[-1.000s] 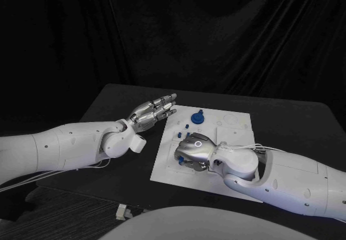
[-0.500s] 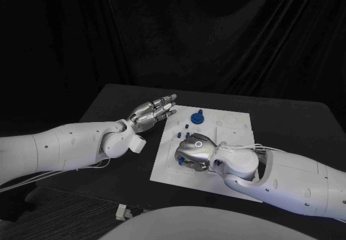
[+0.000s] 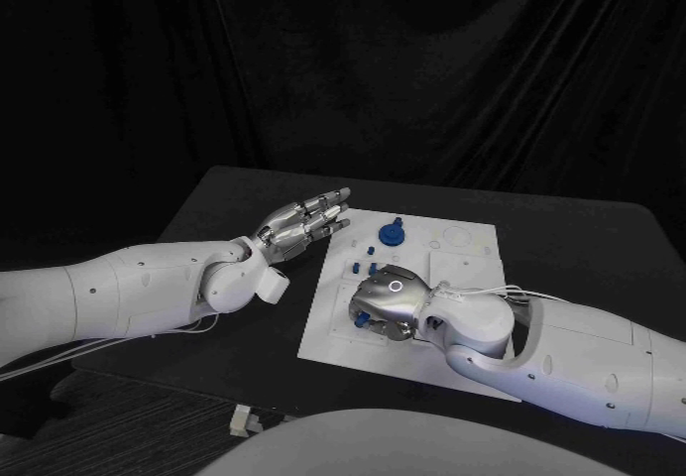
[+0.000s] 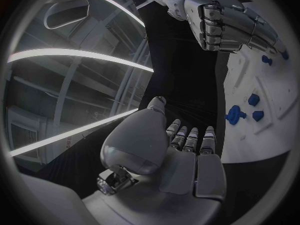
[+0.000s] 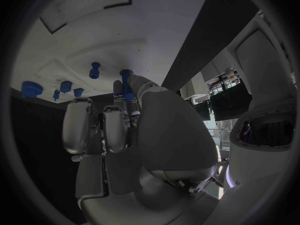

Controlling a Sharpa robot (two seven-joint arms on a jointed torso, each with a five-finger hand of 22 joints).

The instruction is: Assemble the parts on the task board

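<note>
Right hand [image 3: 386, 303] curls over the task board [image 3: 458, 273] near its left edge, pinching a blue part [image 5: 126, 80]; left hand [image 3: 300, 224] hovers spread beside that edge; remaining parts [image 3: 391, 235] sit toward the far edge.

From the head camera I look obliquely down across the surface [image 3: 572, 233], with the board [image 3: 460, 266] central and both arms coming in from the sides. My left wrist camera sits close behind the left hand [image 4: 181, 150], facing across to the board and the right hand [image 4: 228, 20]. My right wrist camera sits just behind the right hand, very near the board. All three share the board.
</note>
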